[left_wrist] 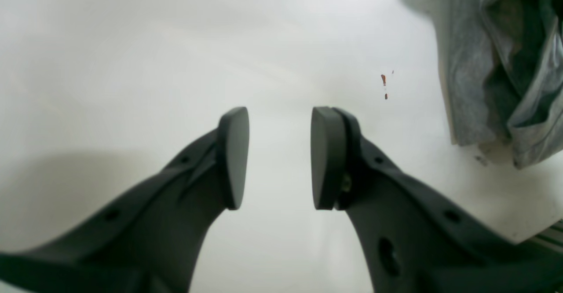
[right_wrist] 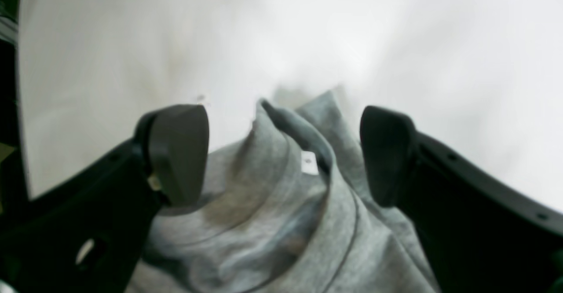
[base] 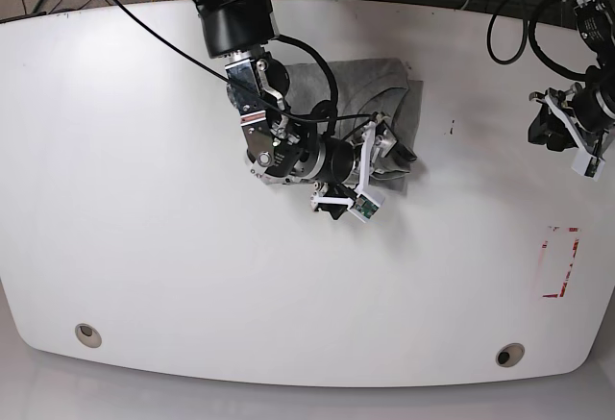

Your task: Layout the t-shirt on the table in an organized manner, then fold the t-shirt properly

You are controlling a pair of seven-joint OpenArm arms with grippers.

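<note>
Heather-grey cotton, bunched and creased, is how the t-shirt point(base: 380, 103) lies: a crumpled heap on the white bench point(base: 144, 276), with one ridge of cloth rising between the fingers of the right hand point(right_wrist: 281, 156). That hand's two dark pads point(right_wrist: 178, 152) stand wide apart, one on each side of the ridge, and neither pad presses the cloth in the right wrist view, so nothing is clamped. A small white tag point(right_wrist: 309, 162) sits on the raised fold, just inside the far pad. A curved seam runs through the cloth below the hand, and beyond the fingertips the bare glossy bench shows. In the base view the right hand point(base: 384, 151) hangs over the near edge of the heap, its arm reaching down from the bench's far side with black cables trailing along it. The lettering on the shirt cannot be made out. The left hand point(left_wrist: 279, 156) is well apart from the shirt, out toward the bench's side edge, its flat pads parted with clear bench between them and holding nothing. From its wrist view a hem of the grey t-shirt point(left_wrist: 492, 64) shows off to one side, with small red specks point(left_wrist: 384, 84) on the bench between hand and cloth. A red-marked rectangle point(base: 560, 261) lies nearer the front edge than the left hand point(base: 577, 136), and two round grommet holes point(base: 87, 334) sit near the front corners.
</note>
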